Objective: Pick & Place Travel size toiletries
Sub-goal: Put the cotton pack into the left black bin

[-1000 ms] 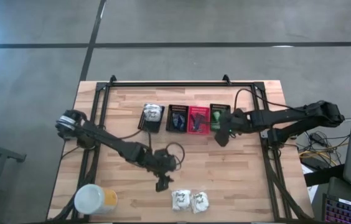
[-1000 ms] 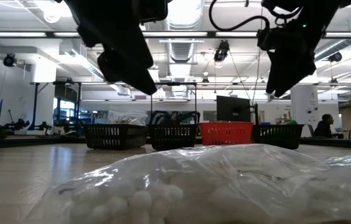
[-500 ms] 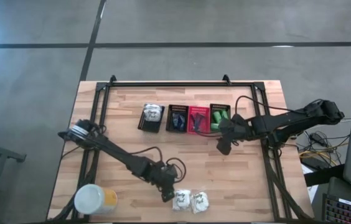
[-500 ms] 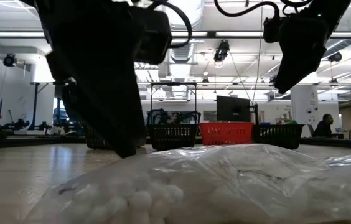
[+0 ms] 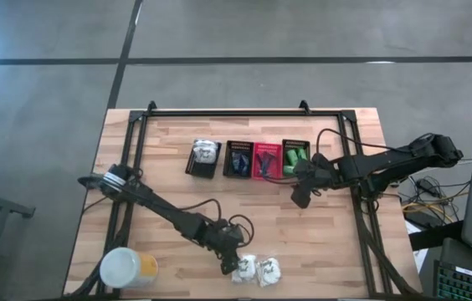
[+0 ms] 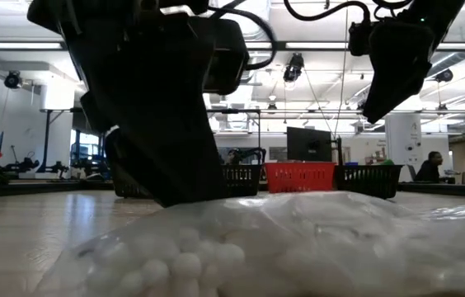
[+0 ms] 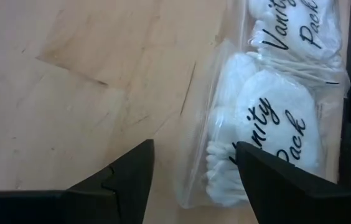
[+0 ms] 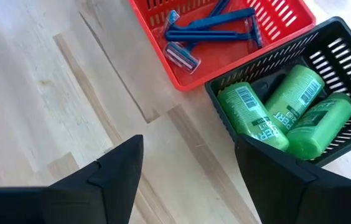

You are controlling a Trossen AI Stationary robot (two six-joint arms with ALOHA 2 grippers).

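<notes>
A: Left to right then, what's on the pale wooden bench [image 5: 320, 242]?

B: One round yellow container with a white lid [image 5: 127, 269], then the left gripper [image 7: 191, 163], jaws spread, right at two crinkly white vanity packets [image 5: 255, 270].

A: And the back row?

B: Four mesh baskets [image 5: 253, 159]: three black, one red. The red one holds blue razors [image 8: 216, 25]; three glossy green bottles [image 8: 281, 109] fill the last. The right gripper [image 8: 185, 165] hovers just beside it, jaws parted, empty.

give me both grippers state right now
Left gripper: open, holding nothing, jaws over the white crinkly vanity packet.
Right gripper: open, holding nothing, beside the black mesh basket.
</notes>
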